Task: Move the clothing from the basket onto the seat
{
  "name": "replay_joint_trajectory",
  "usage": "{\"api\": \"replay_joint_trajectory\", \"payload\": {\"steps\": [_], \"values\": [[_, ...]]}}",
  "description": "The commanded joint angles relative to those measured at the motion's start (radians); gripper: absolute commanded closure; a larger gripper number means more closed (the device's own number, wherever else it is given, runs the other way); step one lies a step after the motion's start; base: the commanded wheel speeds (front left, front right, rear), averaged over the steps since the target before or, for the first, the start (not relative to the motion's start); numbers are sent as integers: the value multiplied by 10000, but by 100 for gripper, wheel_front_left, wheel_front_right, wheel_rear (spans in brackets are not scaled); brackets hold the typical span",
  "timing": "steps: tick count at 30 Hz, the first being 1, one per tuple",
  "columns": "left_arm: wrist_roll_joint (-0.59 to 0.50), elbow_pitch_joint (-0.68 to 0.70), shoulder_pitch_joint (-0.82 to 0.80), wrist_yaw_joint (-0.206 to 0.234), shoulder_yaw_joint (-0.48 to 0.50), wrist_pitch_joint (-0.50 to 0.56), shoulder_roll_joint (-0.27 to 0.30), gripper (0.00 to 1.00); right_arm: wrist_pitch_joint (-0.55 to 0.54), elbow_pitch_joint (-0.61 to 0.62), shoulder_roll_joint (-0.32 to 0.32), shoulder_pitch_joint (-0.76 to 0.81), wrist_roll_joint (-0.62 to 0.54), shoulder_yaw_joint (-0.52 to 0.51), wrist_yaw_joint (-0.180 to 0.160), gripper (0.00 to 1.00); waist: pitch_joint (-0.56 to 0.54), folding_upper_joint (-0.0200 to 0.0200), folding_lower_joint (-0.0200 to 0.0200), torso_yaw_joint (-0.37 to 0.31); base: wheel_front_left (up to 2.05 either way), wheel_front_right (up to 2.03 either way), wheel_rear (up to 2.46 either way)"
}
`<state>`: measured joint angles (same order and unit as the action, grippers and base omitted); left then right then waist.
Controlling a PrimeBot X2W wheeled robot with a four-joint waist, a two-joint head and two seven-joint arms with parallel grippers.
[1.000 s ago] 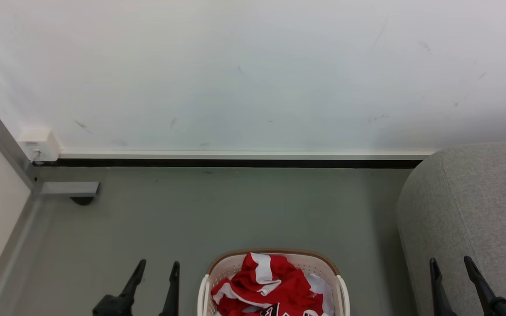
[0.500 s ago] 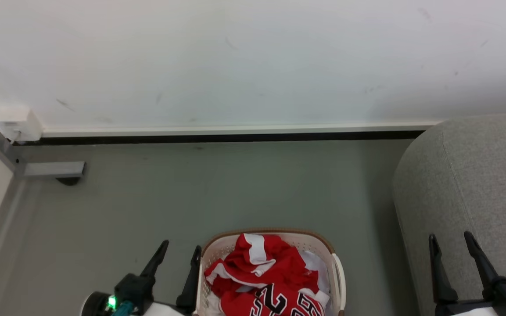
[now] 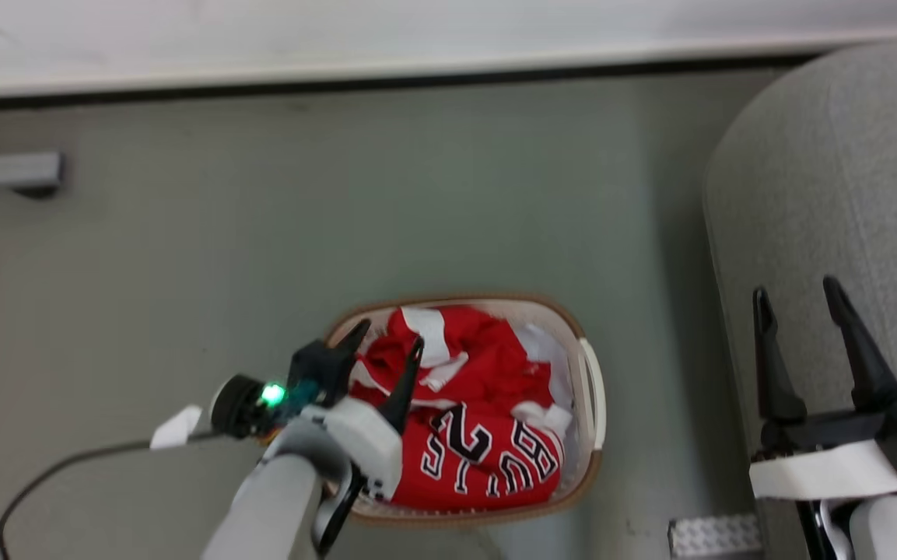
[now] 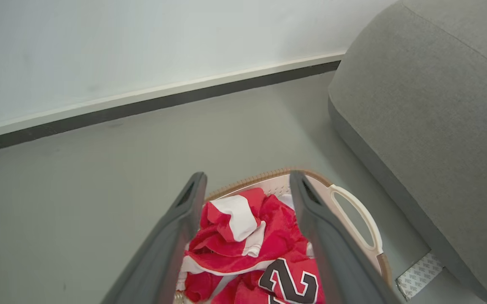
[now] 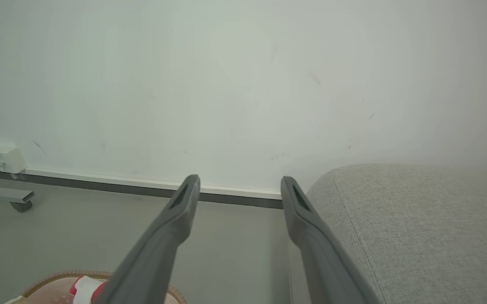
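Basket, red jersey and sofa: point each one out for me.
Basket (image 3: pixel 579 459): head view, on its right inner wall.
Red jersey (image 3: pixel 487 459): head view, on the lettered front panel.
Sofa (image 3: pixel 845 194): head view, on its rounded grey arm.

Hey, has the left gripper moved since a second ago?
Yes. The left gripper went rightward, from beside the basket to over its left rim and the clothing.
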<state>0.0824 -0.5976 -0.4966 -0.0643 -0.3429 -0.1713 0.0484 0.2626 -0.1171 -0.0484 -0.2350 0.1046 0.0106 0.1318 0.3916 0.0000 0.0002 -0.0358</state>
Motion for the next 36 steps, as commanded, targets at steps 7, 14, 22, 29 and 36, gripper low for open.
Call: {"api": "replay_joint_trajectory", "payload": {"steps": [7,14,22,29,36], "values": [[1244,-1063,-1719,584,-1077,1231,45,0,34,425,-31,-947,-163,207,-21,0,2141,0,-2,-458,0,0,0],[2174,-2285,-2722,1255,-1723,2048,47,0,34,639,-34,-1383,-87,387,-21,0,2939,0,-2,-592,0,0,0],[2903,-3128,-3440,1448,-1839,1672,47,0,34,710,-31,-1606,54,504,-21,0,3500,0,-2,-638,0,0,0],[3396,-3703,-4099,1637,-2014,1201,47,0,34,759,-31,-1821,101,630,-21,0,3941,0,-2,-743,0,0,0],[3643,-4195,-4825,1681,-2240,912,48,0,34,802,-33,-1949,141,689,-21,0,4466,0,-2,-936,0,0,0]]}}
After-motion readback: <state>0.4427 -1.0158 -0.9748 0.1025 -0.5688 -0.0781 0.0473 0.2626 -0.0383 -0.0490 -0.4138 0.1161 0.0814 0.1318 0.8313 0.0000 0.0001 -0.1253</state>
